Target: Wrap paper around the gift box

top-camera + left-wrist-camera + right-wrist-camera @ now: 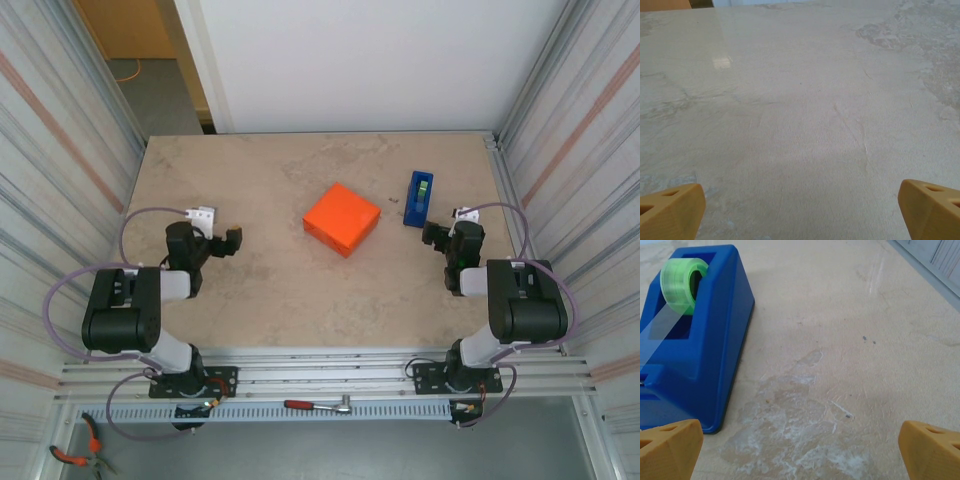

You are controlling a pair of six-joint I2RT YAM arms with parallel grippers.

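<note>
Two sets of jaws are hanging wide open, empty, over the desk [280, 300]. Orange paper [343, 218] is sitting mid-desk, box-shaped, presumably hiding the gift box. We're worrying the right jaws might clip the tape dispenser [695, 340] just beside them.

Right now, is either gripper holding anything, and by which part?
Nothing is held. The left gripper stands open over the table. The right gripper stands open too, with the blue tape dispenser ahead of it, not between its fingers.
</note>
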